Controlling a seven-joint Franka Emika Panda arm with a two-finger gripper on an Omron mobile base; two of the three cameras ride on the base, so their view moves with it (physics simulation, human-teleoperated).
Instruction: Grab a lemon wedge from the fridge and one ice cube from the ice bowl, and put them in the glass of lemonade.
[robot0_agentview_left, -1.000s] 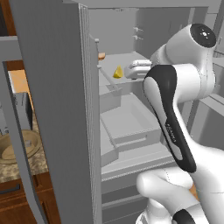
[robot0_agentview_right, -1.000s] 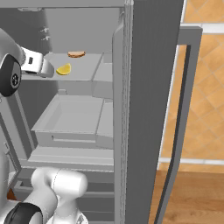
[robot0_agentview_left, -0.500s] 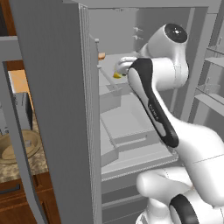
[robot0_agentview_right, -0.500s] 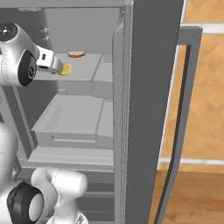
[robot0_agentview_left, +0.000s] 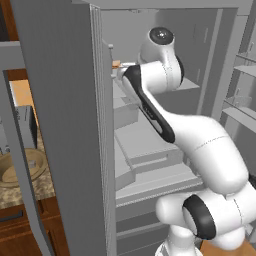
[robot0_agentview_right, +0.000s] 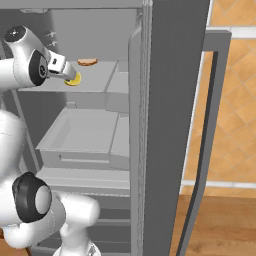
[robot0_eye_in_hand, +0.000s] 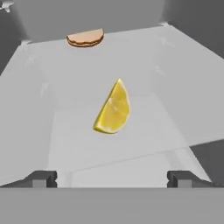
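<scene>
Grey steel walls of the open fridge (robot0_agentview_right: 175, 100) frame the scene, its shelves and drawers pale. Inside, the gripper (robot0_eye_in_hand: 112, 178) reaches over the upper shelf (robot0_eye_in_hand: 144, 78), its 2 dark finger tips (robot0_eye_in_hand: 41, 178) spread wide apart with nothing between them. Just ahead of the tips, the lemon wedge (robot0_eye_in_hand: 113, 109) lies on that shelf, roughly centred between them, not touched. In the right base view the wedge (robot0_agentview_right: 73, 79) sits right at the gripper's end. Farther back on the same shelf rests a small orange-brown item (robot0_eye_in_hand: 85, 37). Outside, left of the fridge, the ice bowl (robot0_agentview_left: 20, 167) stands on a speckled counter (robot0_agentview_left: 25, 192).
</scene>
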